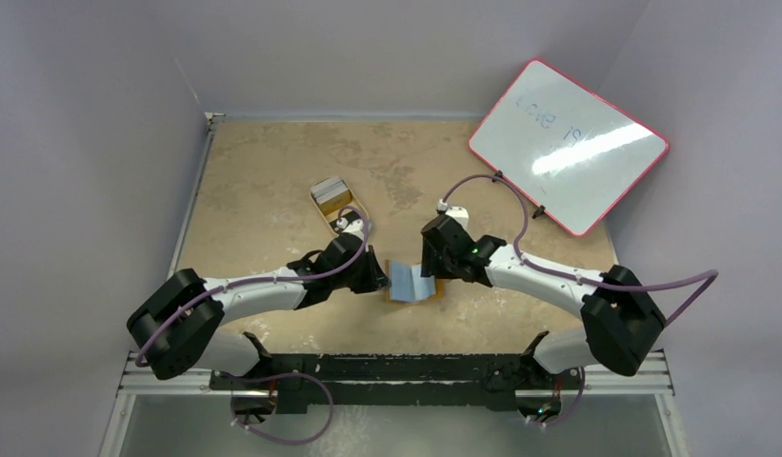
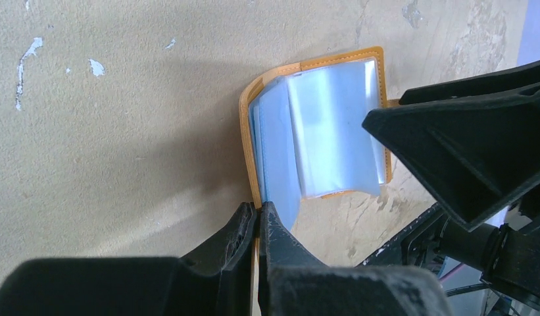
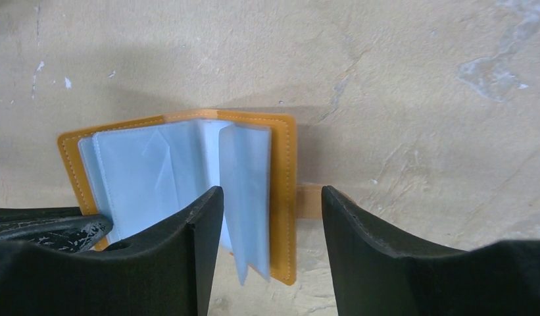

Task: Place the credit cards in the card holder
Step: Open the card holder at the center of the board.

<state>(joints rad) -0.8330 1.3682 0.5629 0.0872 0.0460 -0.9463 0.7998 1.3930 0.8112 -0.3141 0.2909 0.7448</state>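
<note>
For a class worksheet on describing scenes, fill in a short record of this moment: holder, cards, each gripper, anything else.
card holder: lying open between the arms, clear pockets fanned up
credit cards: stacked in a tray, beyond the left arm
left gripper: shut on the holder's near cover edge
right gripper: open, jaws astride the opposite cover
whiteboard: far right corner

One card holder (image 1: 412, 283), one tray (image 1: 341, 208), one whiteboard (image 1: 568, 145)

A red-edged whiteboard (image 1: 569, 145), faintly lettered, perhaps "Love is", lies far right on the stained counter (image 1: 272, 171); a tray (image 1: 324, 219) sits mid-left.
</note>
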